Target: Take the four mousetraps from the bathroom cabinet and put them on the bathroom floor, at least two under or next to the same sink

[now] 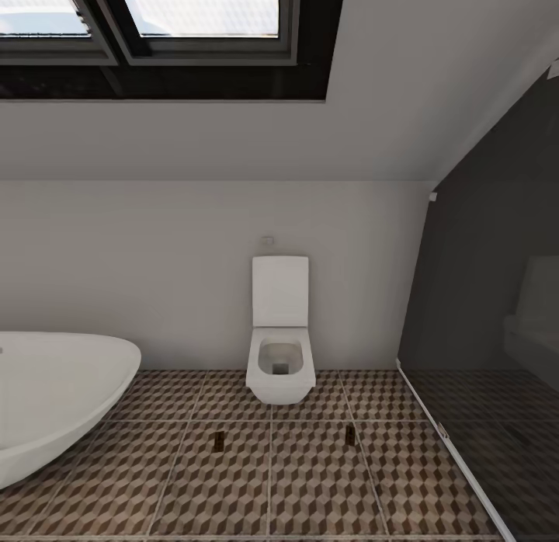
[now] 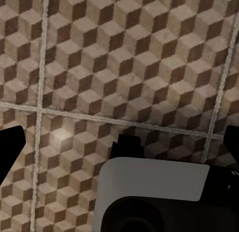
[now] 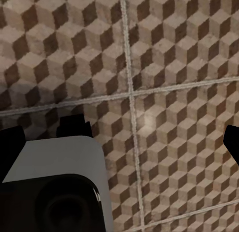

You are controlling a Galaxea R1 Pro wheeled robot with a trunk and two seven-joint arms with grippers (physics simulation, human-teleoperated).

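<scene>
Two mousetraps (image 1: pixel 218 442) (image 1: pixel 350 435) lie on the bathroom floor (image 1: pixel 310 488) before the toilet (image 1: pixel 280 348); both hands (image 2: pixel 119 142) (image 3: pixel 119 137) hang open and empty.

Both claws spread wide, holding nothing.
Left claw (image 2: pixel 122 142) points down, dark fingertips (image 2: pixel 11 149) far apart; right claw (image 3: pixel 122 142) likewise, fingertips (image 3: pixel 11 144) parted.

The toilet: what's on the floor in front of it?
Two small dark mousetraps lie on the cube-patterned bathroom floor before the toilet, one toward each side. Their wire parts are too small to make out.
</scene>
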